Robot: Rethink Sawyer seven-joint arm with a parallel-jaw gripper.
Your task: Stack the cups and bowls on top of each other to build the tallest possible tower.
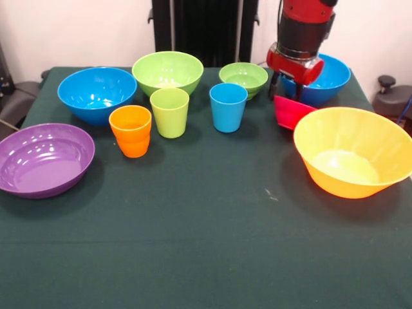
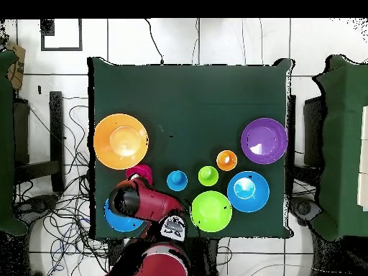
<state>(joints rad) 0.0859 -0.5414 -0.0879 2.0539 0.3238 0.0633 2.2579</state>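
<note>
Three glossy tapered cups (image 1: 170, 112)

The arm (image 1: 299, 38) covers part of the far blue bowl (image 1: 328, 77) and the small red bowl's (image 1: 290, 111) rim. The purple bowl (image 1: 42, 158) and yellow-orange bowl (image 1: 351, 158) are cut by picture edges.

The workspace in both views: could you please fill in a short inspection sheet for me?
Surface: table under a dark green cloth.
Job's things: orange cup, lime cup and blue cup upright in a row; bowls apart, nothing stacked; red bowl tilted beside the big yellow-orange bowl.
Clutter: nothing seen.
Grippers: tool down at the red bowl's rim; grip unclear.
Cables: many on the floor around the table.
Surroundings: tiled floor, green-covered furniture at the sides.
</note>
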